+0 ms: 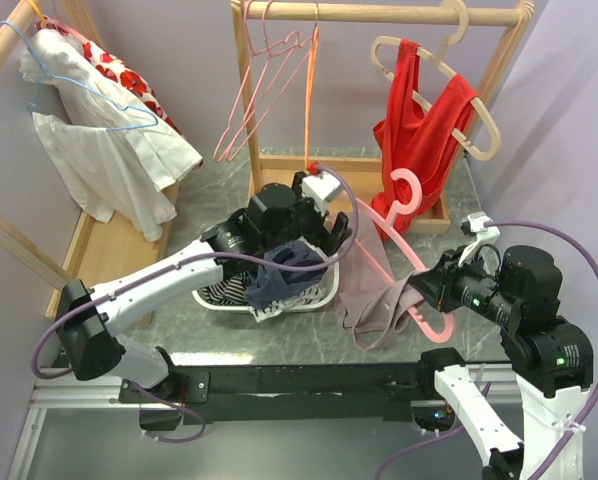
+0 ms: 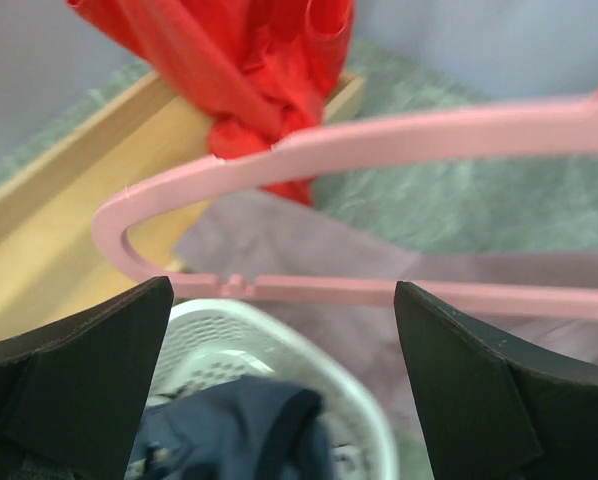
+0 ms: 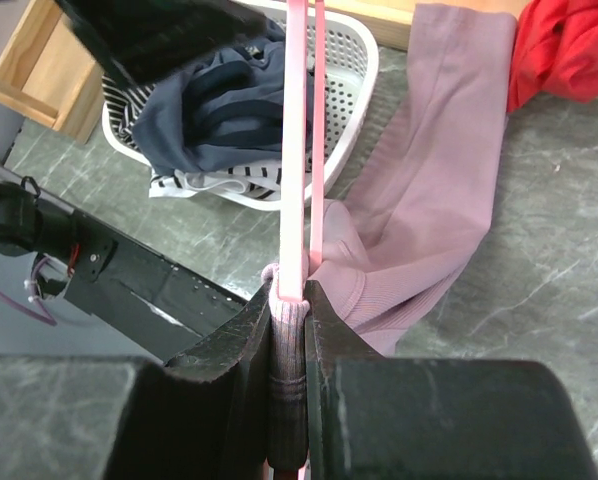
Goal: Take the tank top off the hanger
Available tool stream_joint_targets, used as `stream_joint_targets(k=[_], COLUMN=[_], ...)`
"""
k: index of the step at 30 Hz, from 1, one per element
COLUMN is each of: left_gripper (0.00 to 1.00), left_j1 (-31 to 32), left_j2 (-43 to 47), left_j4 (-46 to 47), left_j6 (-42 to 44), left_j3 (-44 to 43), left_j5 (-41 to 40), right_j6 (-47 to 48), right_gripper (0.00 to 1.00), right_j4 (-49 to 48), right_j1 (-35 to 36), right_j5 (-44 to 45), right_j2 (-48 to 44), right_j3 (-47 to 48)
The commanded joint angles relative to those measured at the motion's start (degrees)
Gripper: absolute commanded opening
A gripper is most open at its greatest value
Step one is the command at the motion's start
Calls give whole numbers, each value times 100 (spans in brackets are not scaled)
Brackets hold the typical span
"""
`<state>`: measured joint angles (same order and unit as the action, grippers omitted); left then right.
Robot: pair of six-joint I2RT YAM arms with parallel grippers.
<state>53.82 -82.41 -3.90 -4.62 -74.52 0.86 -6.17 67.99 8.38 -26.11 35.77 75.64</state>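
While the right end effector is clamping the pink hanger and a strap, the mauve tank top is draping onto the table just beside the basket, bare stone lying to its right. Only the left wrist view is showing the left end effector spread wide.

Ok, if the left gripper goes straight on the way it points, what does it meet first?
Probably the lower bar of the pink hanger, crossing between the fingers of the open left gripper; the mauve top lies behind. Depth is unclear.
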Motion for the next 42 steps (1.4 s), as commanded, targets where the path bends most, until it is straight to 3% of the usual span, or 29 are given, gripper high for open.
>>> stream_joint_targets(k=[1, 9, 20, 26, 29, 30, 35, 36, 38, 42], left_gripper=[99, 99, 99, 98, 72, 57, 27, 12, 6, 4], left_j1=[234, 295, 295, 217, 164, 164, 146, 146, 155, 155], left_j2=[199, 130, -477, -759, -750, -689, -539, -496, -452, -451], left_j4=[188, 1321, 1313, 875, 777, 786, 671, 671, 680, 654], left_j6=[1577, 2360, 2326, 1992, 1861, 1825, 1570, 1544, 1438, 1333], left_j3=[139, 474, -290, -765, -740, -713, -599, -573, -520, -493], left_j5=[-709, -1140, -1317, -817, -571, -500, -183, -148, -139, -34], right_j6=[64, 99, 99, 134, 161, 152, 134, 117, 134, 152], right_gripper=[0, 0, 0, 0, 0, 0, 0, 0, 0, 0], right_j4=[-532, -532, -541, -488, -488, -523, -664, -707, -743, -796], right_j1=[32, 23, 32, 23, 23, 23, 23, 32, 23, 23], right_j5=[-245, -368, -553, -563, -448, -456, -430, -413, -404, -413], right_j2=[0, 27, 9, 0, -9, -9, -8, -9, 0, 44], right_j3=[65, 92, -49, 39, 83, 48, -93, -110, -119, -137])
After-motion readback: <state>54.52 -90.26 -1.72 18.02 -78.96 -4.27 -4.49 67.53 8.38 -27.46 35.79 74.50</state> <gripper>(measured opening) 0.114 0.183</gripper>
